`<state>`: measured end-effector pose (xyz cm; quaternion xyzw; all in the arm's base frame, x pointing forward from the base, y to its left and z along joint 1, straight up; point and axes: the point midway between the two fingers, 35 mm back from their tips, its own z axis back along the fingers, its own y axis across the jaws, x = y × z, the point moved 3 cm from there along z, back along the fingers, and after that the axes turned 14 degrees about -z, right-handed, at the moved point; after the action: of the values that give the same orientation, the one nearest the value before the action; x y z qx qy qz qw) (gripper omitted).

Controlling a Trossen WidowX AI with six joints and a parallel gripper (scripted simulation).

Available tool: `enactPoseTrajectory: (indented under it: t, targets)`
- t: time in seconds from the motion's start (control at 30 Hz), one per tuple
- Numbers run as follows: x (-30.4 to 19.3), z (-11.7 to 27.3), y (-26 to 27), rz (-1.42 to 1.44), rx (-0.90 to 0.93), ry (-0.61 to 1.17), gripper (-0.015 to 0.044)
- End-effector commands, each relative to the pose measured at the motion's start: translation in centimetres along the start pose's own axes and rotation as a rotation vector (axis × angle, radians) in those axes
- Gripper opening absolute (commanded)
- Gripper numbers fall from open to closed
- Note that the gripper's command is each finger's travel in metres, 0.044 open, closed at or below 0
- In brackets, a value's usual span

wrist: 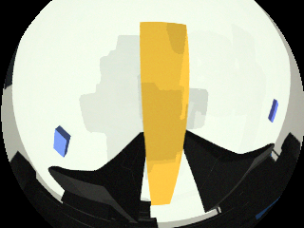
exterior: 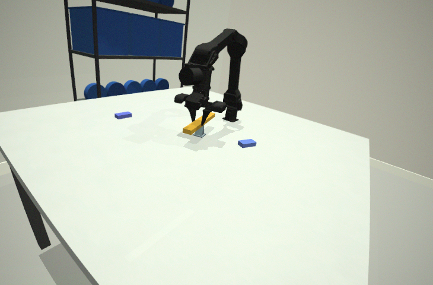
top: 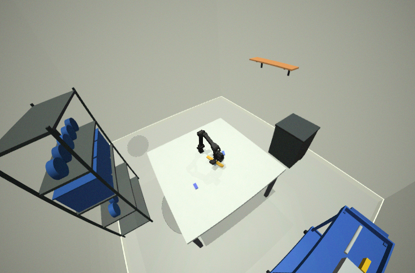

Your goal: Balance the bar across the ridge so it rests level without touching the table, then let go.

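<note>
The long orange-yellow bar [top: 219, 164] [exterior: 189, 129] [wrist: 163, 114] is held above the table, across the top of the small grey-blue ridge [exterior: 199, 132]. Both ends of the bar are off the table and it looks about level. My gripper [exterior: 197, 123] [wrist: 163, 135] points down and is shut on the bar near its middle, one finger on each long side. The ridge stands on its base under the bar; its top is hidden by the bar and a finger, so I cannot tell whether they touch.
One blue block [top: 195, 186] [exterior: 123, 115] lies on the white table [top: 233, 193] [exterior: 223, 208] off to one side. Another blue block [top: 223, 152] [exterior: 247, 143] lies on the other side of the ridge. A shelf rack, a dark cabinet and a blue cart stand around the table.
</note>
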<state>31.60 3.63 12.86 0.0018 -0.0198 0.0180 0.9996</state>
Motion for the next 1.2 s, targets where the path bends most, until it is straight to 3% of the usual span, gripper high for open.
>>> enactPoseTrajectory:
  t: [0.0,0.03,0.27,1.17]
  targets:
    - [-0.01,-0.01,0.00,0.000,0.000,0.000,0.0000]
    - [-0.01,-0.01,0.00,0.000,0.000,0.000,0.0000]
    - [-0.01,-0.01,0.00,0.000,0.000,0.000,0.0167]
    - [-0.01,-0.01,0.00,0.000,0.000,0.000,0.0170]
